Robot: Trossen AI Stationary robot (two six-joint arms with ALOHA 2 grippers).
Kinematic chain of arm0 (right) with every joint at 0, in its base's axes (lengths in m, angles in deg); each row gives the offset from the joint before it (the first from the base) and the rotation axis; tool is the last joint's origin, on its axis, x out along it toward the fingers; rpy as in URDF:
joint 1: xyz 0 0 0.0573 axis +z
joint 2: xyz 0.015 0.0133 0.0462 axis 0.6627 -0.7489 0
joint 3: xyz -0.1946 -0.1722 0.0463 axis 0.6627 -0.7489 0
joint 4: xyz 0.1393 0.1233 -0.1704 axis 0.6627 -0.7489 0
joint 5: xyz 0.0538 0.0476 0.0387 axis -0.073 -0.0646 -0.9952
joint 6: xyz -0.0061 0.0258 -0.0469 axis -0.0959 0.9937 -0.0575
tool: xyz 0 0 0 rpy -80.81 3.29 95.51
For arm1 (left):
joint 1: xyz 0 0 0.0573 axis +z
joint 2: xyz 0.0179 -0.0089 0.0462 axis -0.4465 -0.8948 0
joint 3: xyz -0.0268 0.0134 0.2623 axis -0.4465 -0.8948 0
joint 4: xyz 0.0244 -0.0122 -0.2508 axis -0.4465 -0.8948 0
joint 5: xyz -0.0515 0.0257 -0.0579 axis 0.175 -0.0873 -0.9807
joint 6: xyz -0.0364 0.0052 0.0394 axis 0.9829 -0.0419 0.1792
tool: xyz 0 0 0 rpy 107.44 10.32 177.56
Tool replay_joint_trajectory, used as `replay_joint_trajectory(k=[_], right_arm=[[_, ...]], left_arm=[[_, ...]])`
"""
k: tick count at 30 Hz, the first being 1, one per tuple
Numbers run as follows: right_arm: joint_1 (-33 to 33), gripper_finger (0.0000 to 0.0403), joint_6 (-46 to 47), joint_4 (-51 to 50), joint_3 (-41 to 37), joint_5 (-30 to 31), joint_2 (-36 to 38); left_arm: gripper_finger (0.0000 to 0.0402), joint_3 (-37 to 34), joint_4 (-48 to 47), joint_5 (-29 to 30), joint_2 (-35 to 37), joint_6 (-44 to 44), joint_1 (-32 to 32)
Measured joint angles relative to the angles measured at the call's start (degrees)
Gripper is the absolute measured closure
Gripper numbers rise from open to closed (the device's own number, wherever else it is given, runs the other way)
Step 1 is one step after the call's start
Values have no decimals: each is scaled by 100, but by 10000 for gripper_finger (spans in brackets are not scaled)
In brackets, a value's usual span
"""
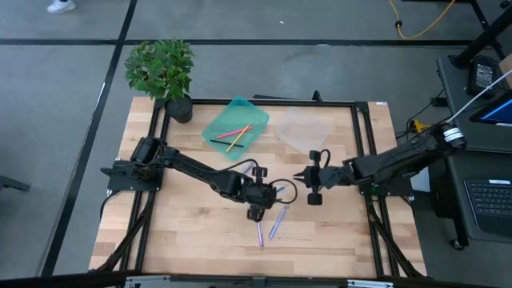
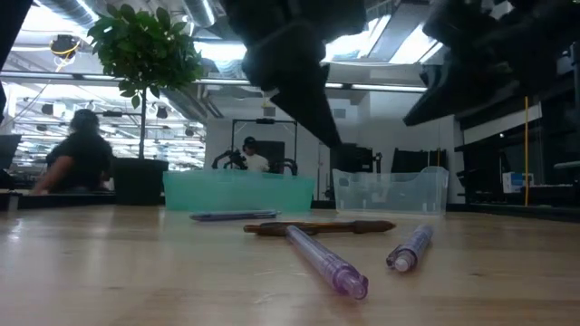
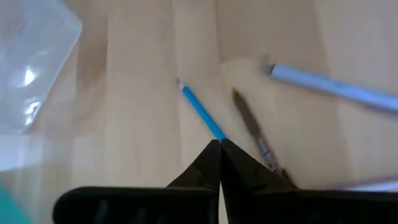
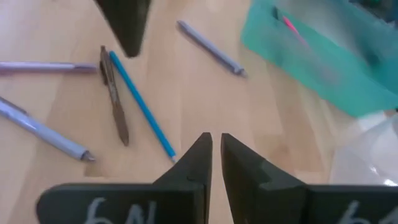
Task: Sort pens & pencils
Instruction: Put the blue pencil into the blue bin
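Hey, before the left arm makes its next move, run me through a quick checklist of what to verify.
1. Left gripper over the blue pencil: ok.
2. Fingers shut on the pencil: not ok; the tips meet above it, empty.
3. Brown pen close beside it, risk of bumping: not ok.
4. Teal tray reachable and uncovered: ok.
5. Right gripper standing apart, nothing held: ok.

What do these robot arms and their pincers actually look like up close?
Both arms are black, jointed and slim, with black cables looping beside them. The left gripper ends in two dark, wedge-shaped fingers tapering to points. The right gripper has the same pointed fingers, plus white handwritten marks on its black body.
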Motion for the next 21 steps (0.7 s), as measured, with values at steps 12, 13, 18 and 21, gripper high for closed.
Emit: replay_joint_trajectory(k=[12,13,18,21], right_arm=[[560,366,215,-167,0,249,4],[583,366,217,-189,0,266,4],[653,366,292,-306,0,398,4],[655,366,371,-363,0,398,4]], left_arm=[[301,0,382,-319,0,673,232],[297,0,397,-481,0,777,262],[291,0,430,-816,-21,1133,358],[292,-8,370,-818,-81,1214,372]])
